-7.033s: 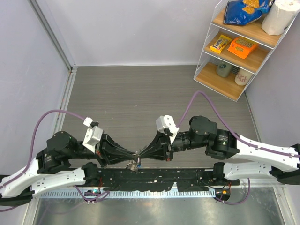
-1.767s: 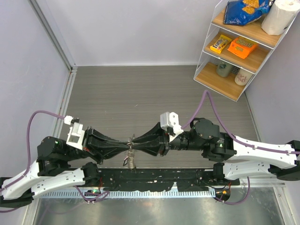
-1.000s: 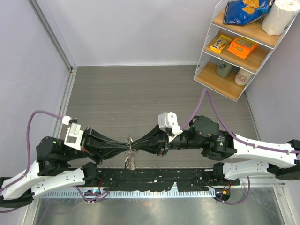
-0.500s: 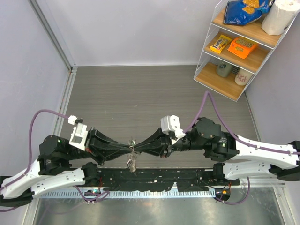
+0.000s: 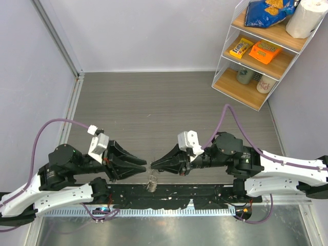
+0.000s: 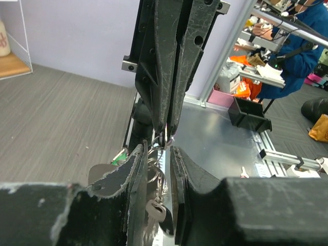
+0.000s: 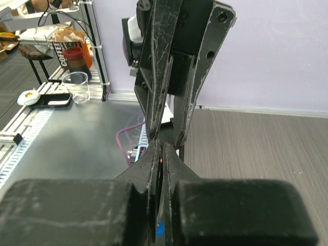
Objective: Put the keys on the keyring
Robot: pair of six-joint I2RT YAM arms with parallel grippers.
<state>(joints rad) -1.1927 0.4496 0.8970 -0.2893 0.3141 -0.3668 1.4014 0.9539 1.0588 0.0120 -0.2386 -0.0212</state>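
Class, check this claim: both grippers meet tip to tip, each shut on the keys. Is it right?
Not quite. The grippers meet tip to tip, but only the right gripper is shut on the keys; the left gripper is open, jaws apart. The right wrist view shows it.

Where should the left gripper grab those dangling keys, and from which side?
Best guess: pinch the keyring at the top of the bunch, just under the shut right gripper, coming straight in from the left gripper's own side. The keys hang loose below and would likely swing, while the top already sits between its open fingers.
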